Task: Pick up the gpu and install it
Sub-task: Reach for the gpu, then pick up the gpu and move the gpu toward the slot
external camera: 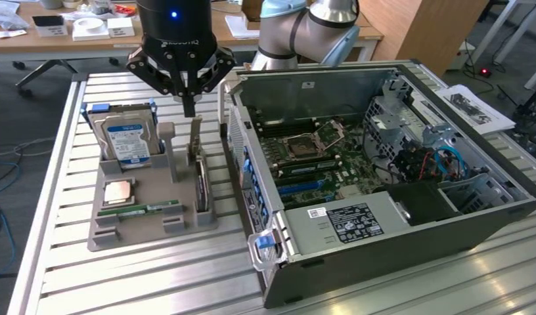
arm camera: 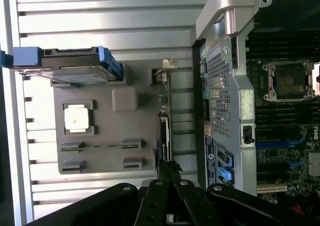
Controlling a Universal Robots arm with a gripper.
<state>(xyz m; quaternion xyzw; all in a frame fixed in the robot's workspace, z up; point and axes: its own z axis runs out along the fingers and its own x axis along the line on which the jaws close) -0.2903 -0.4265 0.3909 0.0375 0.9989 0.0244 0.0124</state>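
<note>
Black and pressed tip to tip, the jaws hang shut with nothing between them, pointing straight down at the upper end of the gpu (external camera: pixel 200 176); whether the tips touch its silvery bracket or stop just short I cannot tell. The gpu stands on its long edge in a slot of the grey holder (external camera: pixel 106 233), on the side nearest the computer case (external camera: pixel 408 216). I judge it is set that way so its thin upper edge is offered to a grip from above. In the same holder, further from the jaws, a blue-labelled hard drive (external camera: pixel 123 139) stands upright between posts. A square processor (external camera: pixel 119 191) lies flat in a recess, and a green memory stick (external camera: pixel 147 209) rests on edge in a pair of clips; a second pair of clips beside it holds nothing. The case lies on its side on the slatted metal counter (external camera: pixel 119 282) with its panel off. That leaves the motherboard (external camera: pixel 334 164) facing upward, likely so a card can go down into its slots. Count: one gpu, one hard drive, one processor, one memory stick, one holder, one case
</note>
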